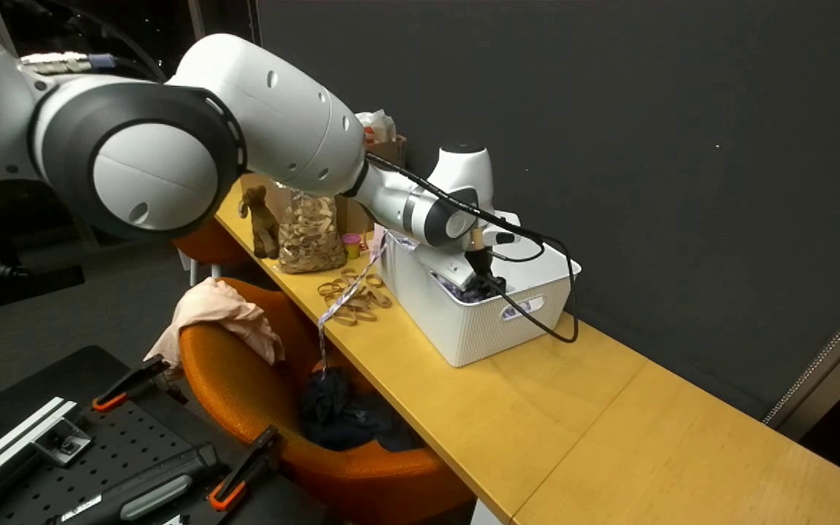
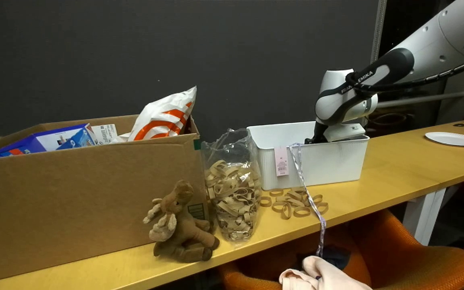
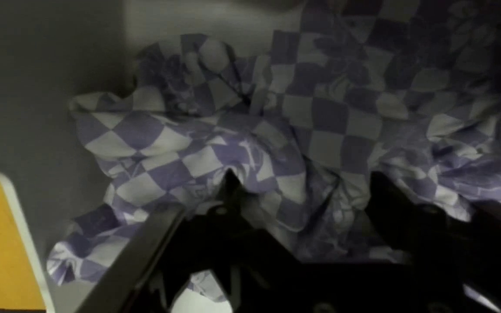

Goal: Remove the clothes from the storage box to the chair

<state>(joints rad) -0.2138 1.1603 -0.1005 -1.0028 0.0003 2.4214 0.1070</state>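
The white storage box stands on the table and also shows in an exterior view. Purple-and-white checkered clothes lie crumpled inside it. My gripper reaches down into the box; its two fingers are wide apart, with checkered cloth below and between them. In an exterior view the gripper is partly hidden by the box. A thin patterned strap runs from the box rim down to the orange chair. Dark clothes lie on the seat, and a pale pink garment hangs over the backrest.
Loose brown bands lie beside the box. A clear bag of bands, a moose plush and a large cardboard box stand along the table. A white plate lies farther along. A dark wall rises behind.
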